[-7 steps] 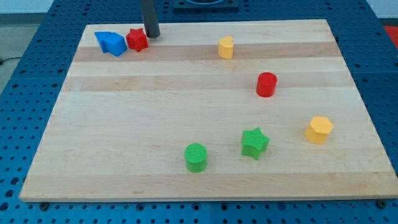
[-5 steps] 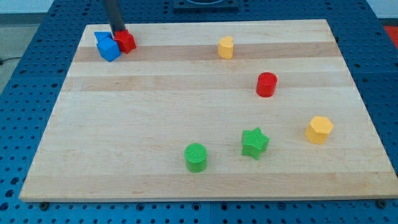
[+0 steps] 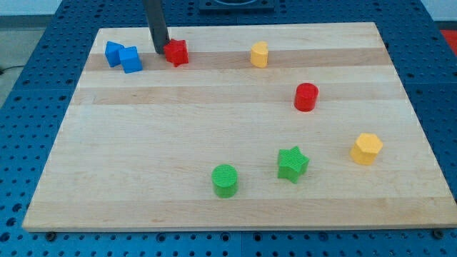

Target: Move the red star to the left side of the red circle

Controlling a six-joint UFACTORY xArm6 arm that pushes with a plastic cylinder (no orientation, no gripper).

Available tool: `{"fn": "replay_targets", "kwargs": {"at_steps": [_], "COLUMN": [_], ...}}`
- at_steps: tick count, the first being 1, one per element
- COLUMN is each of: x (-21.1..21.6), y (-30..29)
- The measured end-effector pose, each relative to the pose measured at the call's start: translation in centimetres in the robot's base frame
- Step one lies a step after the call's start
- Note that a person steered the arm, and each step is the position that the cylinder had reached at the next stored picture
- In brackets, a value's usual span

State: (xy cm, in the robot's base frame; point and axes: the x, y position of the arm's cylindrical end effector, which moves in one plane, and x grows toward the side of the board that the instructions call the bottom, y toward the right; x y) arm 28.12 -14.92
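The red star (image 3: 176, 52) lies near the board's top edge, left of centre. My tip (image 3: 161, 51) stands just to the star's left, touching or nearly touching it. The red circle (image 3: 306, 97) stands on the right half of the board, well to the right of and below the star. Two blue blocks (image 3: 123, 56) sit side by side to the left of my tip, apart from it.
A yellow block (image 3: 259, 54) stands between the star and the red circle, near the top. A green circle (image 3: 226, 180), a green star (image 3: 293, 164) and a yellow hexagon (image 3: 366, 148) lie in the lower part. The wooden board (image 3: 143, 143) ends close above the star.
My tip went left, pressing the red star against the blue blocks, then came round to the star's left. The star now lies further right, apart from the blue blocks.
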Motion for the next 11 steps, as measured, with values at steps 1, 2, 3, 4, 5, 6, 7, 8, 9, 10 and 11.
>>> {"fn": "replay_targets", "kwargs": {"at_steps": [1, 2, 3, 4, 5, 6, 7, 8, 9, 10, 11], "x": [2.9, 3.1, 0.4, -0.6, -0.3, 0.5, 2.0, 5.4, 8.2, 7.0, 5.6], "y": [5.8, 9.5, 5.4, 5.8, 9.7, 12.7, 12.9, 13.4, 15.5, 16.4, 16.4]}}
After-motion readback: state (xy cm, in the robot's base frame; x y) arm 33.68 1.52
